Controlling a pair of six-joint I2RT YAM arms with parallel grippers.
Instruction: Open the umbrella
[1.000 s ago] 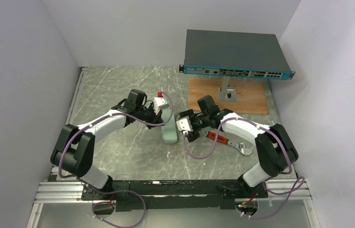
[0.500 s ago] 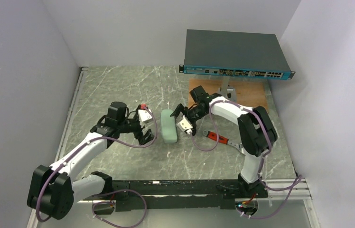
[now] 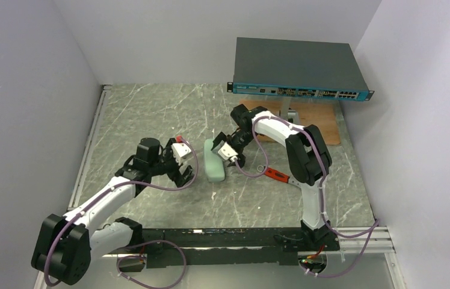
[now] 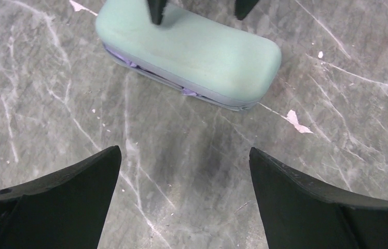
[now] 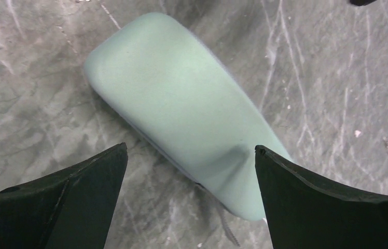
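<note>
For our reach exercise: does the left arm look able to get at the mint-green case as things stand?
Probably yes. The left gripper is open and faces the case side-on, only bare table between them. The right gripper, also open, is at its far end.

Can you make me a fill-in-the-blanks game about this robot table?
The oblong case is mint ____.
The left gripper and the right gripper both have their jaws ____, holding nothing.
The tool lying near the right arm has a ____ handle.
Missing words: green, open, red.
</note>
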